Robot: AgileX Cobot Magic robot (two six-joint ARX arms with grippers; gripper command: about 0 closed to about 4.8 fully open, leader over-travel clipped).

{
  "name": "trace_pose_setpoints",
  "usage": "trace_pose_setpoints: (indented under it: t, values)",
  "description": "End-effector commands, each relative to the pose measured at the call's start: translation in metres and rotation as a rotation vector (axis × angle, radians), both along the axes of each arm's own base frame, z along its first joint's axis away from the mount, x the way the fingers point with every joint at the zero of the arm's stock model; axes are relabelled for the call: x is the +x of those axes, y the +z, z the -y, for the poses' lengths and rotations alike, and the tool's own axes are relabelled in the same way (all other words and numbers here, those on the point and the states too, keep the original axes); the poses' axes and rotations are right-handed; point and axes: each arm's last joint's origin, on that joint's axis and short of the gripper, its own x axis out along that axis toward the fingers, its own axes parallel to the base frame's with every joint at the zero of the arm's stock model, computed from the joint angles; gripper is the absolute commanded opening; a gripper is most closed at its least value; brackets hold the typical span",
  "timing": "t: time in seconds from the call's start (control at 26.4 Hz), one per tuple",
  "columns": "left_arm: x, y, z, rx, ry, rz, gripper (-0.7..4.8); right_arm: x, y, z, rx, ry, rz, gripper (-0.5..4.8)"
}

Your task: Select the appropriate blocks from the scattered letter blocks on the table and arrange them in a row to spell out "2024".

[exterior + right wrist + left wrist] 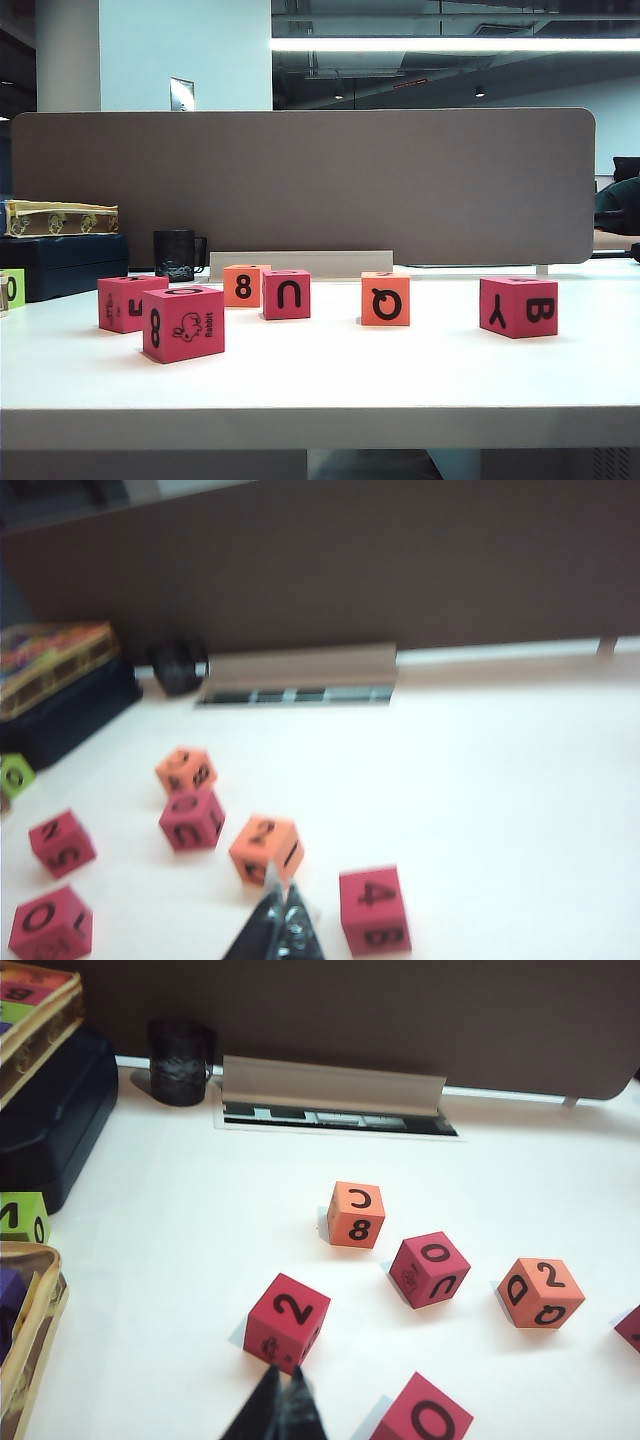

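We see both hands clenched, empty, above white tabletop (320, 385): left hand (278, 1405) by magenta-pink foam cube topped 2 (288, 1322), right hand (281, 920) by orange foam cube (266, 849).

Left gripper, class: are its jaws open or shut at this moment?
Shut. In the left wrist view the left gripper shows its fingertips pressed together, no gap, holding nothing, above the table.

Pink and orange cubes on white

Six blocks sit on the white table (320, 385): four magenta-pink, among them the rabbit cube (183, 322) and the Y/B cube (518, 306), and two orange, the 8 cube (245, 285) and the Q cube (385, 298) (all markings black); a lime-green block (12, 288) shows at the edge.
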Motion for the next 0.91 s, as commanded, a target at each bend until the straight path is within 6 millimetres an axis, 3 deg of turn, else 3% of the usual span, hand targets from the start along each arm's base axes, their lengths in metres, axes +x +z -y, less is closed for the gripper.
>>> trace_pose_setpoints:
  t: [0.04, 0.38, 0.91]
  values:
    - [0.011, 0.012, 0.001, 0.006, -0.011, -0.028, -0.06, 0.015, 0.013, -0.001, -0.009, 0.046, -0.054, -0.03]
    - [0.046, 0.040, 0.003, 0.016, -0.076, -0.135, -0.06, 0.063, 0.044, -0.010, -0.039, 0.164, -0.276, -0.03]
    - [0.093, 0.061, 0.018, 0.109, -0.164, -0.292, -0.06, 0.111, 0.065, -0.065, -0.191, 0.340, -0.432, -0.02]
